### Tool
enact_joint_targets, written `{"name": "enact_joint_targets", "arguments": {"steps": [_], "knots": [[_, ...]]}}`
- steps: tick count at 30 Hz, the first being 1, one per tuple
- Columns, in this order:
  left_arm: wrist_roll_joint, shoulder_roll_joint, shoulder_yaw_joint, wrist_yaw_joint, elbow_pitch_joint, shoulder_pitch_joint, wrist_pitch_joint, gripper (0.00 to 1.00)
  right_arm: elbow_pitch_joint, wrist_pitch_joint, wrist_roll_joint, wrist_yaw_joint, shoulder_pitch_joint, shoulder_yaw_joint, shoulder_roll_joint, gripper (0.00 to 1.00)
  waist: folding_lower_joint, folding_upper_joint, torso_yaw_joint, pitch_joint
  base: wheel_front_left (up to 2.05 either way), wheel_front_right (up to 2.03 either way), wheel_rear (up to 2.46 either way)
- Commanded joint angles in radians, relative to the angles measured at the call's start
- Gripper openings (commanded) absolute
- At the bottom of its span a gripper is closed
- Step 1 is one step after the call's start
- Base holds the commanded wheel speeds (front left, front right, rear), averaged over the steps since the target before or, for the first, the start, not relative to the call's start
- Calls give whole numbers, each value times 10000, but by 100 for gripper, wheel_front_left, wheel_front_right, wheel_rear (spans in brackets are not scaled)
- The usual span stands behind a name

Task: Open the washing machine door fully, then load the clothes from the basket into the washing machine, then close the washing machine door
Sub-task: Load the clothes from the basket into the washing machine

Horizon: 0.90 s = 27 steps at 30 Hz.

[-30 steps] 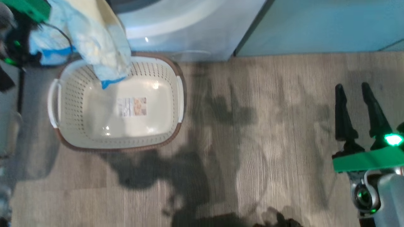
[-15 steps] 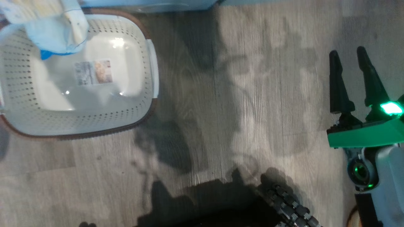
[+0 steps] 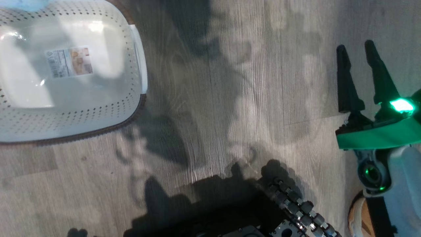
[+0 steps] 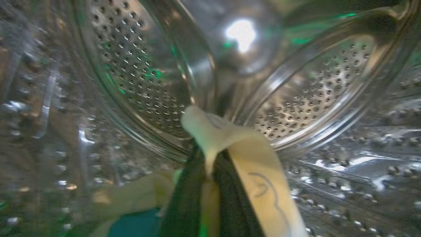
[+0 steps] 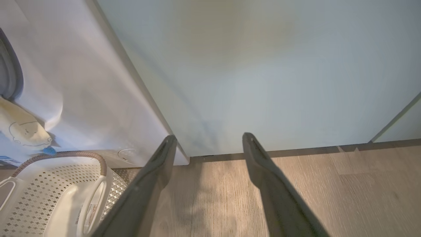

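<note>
In the left wrist view my left gripper [image 4: 209,158] is inside the washing machine's perforated steel drum [image 4: 141,65]. It is shut on pale yellow clothes [image 4: 230,141], which fold over its fingertips, with a blue patch low in the view. From the right wrist view, more pale yellow cloth [image 5: 19,131] hangs at the washing machine [image 5: 82,98] front, above the basket [image 5: 65,154]. The cream basket [image 3: 98,112] lies at the head view's upper left, its floor bare except for a label. My right gripper [image 3: 354,46] [image 5: 209,137] is open over the floor, holding nothing. The washing machine door is out of view.
A pale green cabinet [image 5: 263,65] stands right of the machine, straight ahead of my right gripper. Grey wood floor [image 3: 213,98] stretches between the basket and the right arm. My dark wheeled base [image 3: 289,204] shows at the head view's bottom edge.
The head camera has tilted down, so the basket sits higher and further left in the picture. The garment that hung over the basket has mostly left that view. The right gripper stays open.
</note>
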Motion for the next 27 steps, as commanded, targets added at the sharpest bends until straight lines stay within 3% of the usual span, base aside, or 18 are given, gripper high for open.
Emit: {"name": "enact_joint_targets", "arguments": {"steps": [1,12,27], "knots": [[53,483,-6,-43,72,-178,-25,0,-255,-94,113,2,40,195,-29,100,0,0,-33,49,0,0,0],[330,444,-27,-17,350,-716,-155,0,-276,-94,278,2,-115,388,-28,100,0,0,-256,338,0,0,0],[367,268,726,1,-218,328,-159,0,-161,-94,142,2,-26,376,-28,100,0,0,-186,16,0,0,0]]}}
